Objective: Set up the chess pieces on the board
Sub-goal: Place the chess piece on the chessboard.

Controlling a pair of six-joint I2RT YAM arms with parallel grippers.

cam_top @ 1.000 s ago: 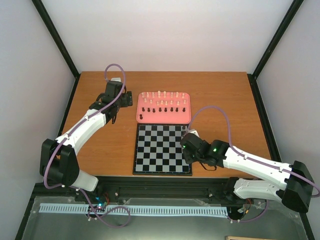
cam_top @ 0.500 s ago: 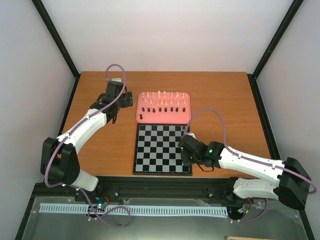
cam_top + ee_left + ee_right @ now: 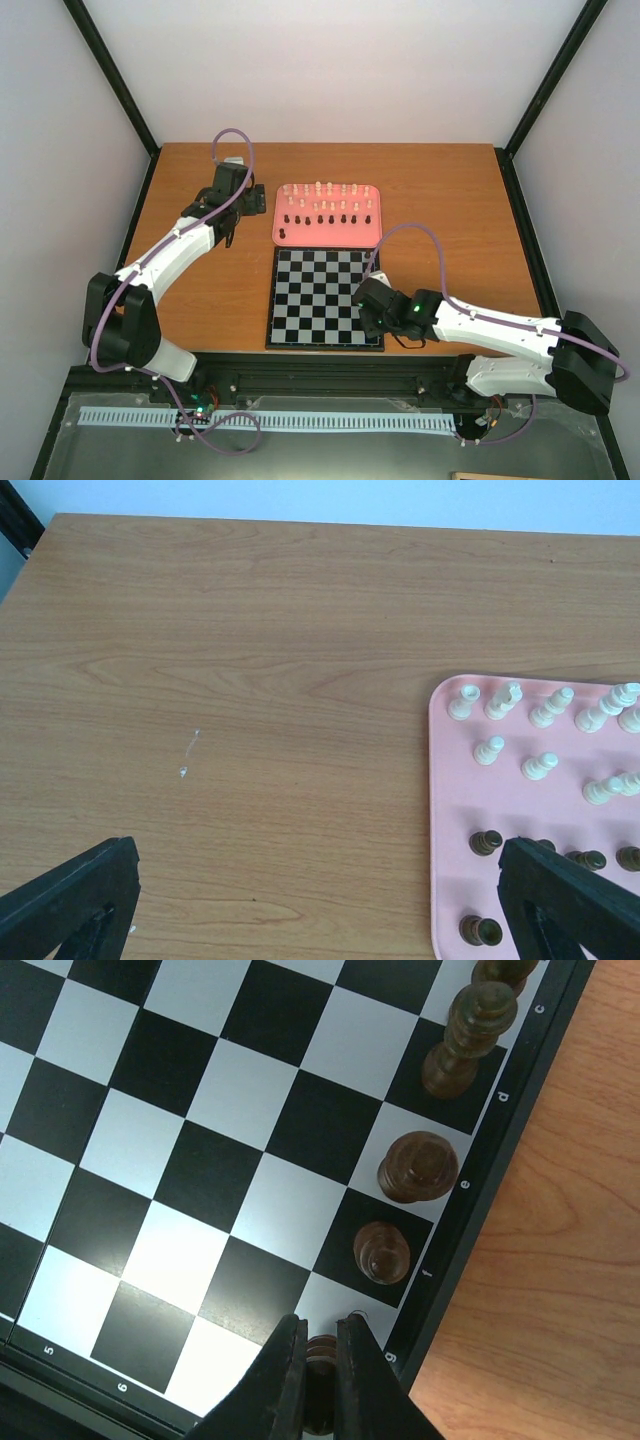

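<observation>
The board (image 3: 322, 297) lies at the table's near middle. My right gripper (image 3: 366, 303) hangs over its right edge, shut on a dark chess piece (image 3: 321, 1360) above the white square by the "g" mark. Several dark pieces (image 3: 416, 1167) stand in the board's edge column (image 3: 383, 1252). Cream pieces (image 3: 491, 750) and dark pieces (image 3: 486, 842) stand on the pink tray (image 3: 327, 214). My left gripper (image 3: 240, 203) hovers just left of the tray, wide open and empty; its fingertips (image 3: 85, 895) frame bare wood and the tray's corner.
The pink tray (image 3: 445, 810) sits behind the board, touching its far edge. The brown table (image 3: 450, 200) extends right and left of both. Black frame posts stand at the corners. The right arm's purple cable loops above the board's right side.
My right gripper has moved left and nearer along the board's right edge with the dark piece in it. The left arm has barely moved.
</observation>
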